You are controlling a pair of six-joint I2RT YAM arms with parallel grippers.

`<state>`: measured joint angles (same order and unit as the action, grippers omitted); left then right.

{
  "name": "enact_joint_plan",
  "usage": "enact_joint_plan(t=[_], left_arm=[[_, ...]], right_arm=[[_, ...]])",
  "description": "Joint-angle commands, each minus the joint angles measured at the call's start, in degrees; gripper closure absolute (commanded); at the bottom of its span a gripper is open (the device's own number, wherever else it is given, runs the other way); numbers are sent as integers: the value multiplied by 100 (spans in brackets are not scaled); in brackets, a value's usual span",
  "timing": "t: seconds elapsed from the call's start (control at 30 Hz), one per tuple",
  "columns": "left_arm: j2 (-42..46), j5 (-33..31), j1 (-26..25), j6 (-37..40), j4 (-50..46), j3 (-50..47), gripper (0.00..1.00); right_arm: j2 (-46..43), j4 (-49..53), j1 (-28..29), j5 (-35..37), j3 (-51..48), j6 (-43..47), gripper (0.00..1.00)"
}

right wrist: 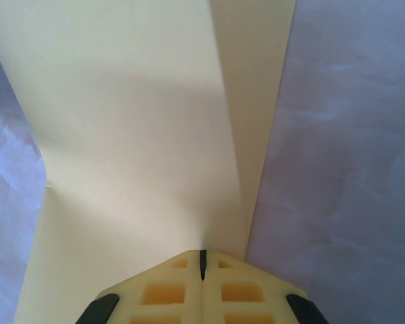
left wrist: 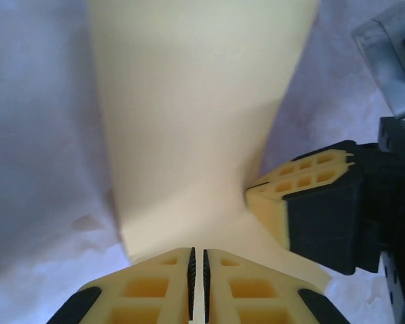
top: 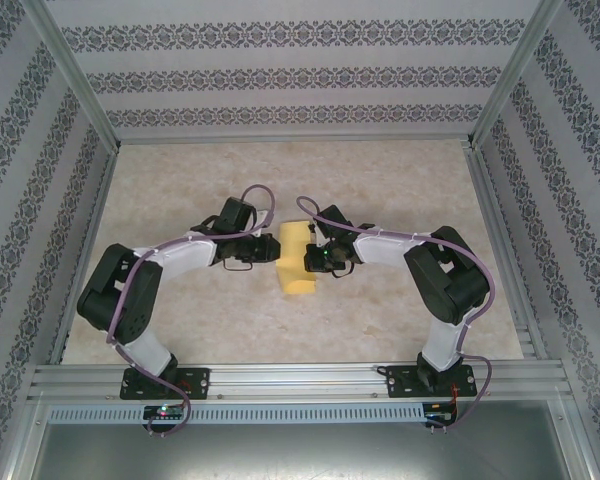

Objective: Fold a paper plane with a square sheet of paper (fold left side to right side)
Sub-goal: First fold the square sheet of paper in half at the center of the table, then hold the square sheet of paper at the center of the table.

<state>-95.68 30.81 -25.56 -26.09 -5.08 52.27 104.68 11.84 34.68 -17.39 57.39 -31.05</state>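
Observation:
The square sheet of paper (top: 298, 275) lies mid-table as a narrow yellow strip, its left part lifted and turned over to the right. My left gripper (top: 276, 248) is at its left edge. In the left wrist view the sheet of paper (left wrist: 189, 101) lies below the left gripper (left wrist: 197, 251), whose pads are slightly apart and hold nothing. My right gripper (top: 314, 257) is at the sheet's right side, shut, its tips down on the paper (right wrist: 135, 135). The right gripper (right wrist: 202, 253) sits where a flap edge ends. One of its fingers (left wrist: 283, 196) shows beside the paper. No paper plane is in view.
The pale marbled table (top: 380, 170) is bounded by aluminium rails, with patterned walls at the back and both sides. The two arms reach in from the near edge and nearly meet at the sheet.

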Motion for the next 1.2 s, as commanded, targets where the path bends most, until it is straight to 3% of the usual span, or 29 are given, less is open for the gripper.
enact_joint_plan(t=[0.0, 0.27, 0.7, 1.17], left_arm=[[-347, 243, -241, -202, 475, 150, 83], [-1089, 64, -408, -266, 490, 556, 81], [-1268, -207, -441, -135, 250, 275, 81], [-1360, -371, -520, -54, 56, 304, 81]], right_arm=[[164, 540, 79, 122, -9, 96, 99], [203, 561, 96, 121, 36, 108, 99], [38, 420, 99, 31, 27, 151, 99], [-995, -91, -199, -350, -25, 179, 96]])
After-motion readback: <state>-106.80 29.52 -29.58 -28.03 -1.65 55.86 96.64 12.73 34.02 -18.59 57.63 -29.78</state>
